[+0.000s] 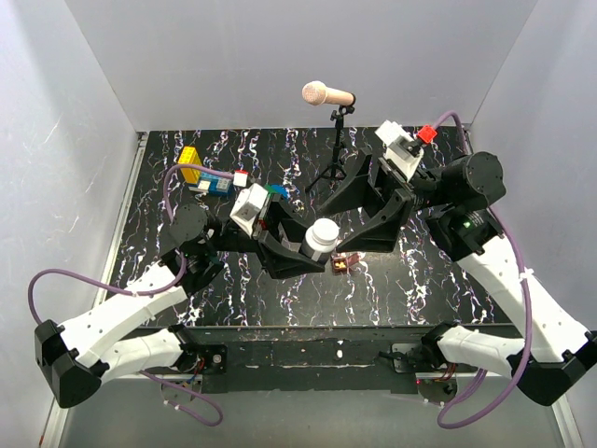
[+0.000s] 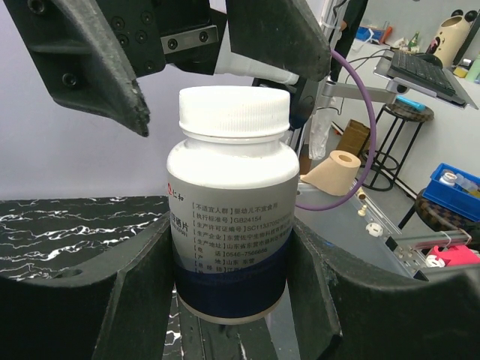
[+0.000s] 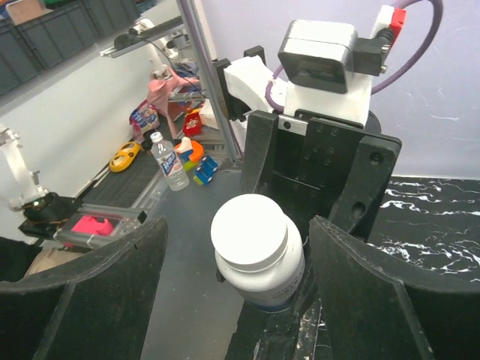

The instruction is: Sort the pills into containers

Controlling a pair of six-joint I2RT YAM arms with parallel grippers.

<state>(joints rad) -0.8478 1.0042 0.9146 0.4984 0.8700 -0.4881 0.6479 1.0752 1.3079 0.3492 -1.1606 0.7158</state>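
Upright white bottle pinched in left gripper; right gripper spread, jaws flanking cap along bottle's axis, seemingly not touching; pill box on table, far below bottle

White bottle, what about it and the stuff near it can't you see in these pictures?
- Pills inside the white bottle: hidden in every view. Its cap is on and its wall is not see-through.
- Label, left wrist view: the left gripper covers its lower side edges.
- Pill box, top external view: too small to tell whether its lids are open or anything is inside. Neither wrist view shows it.
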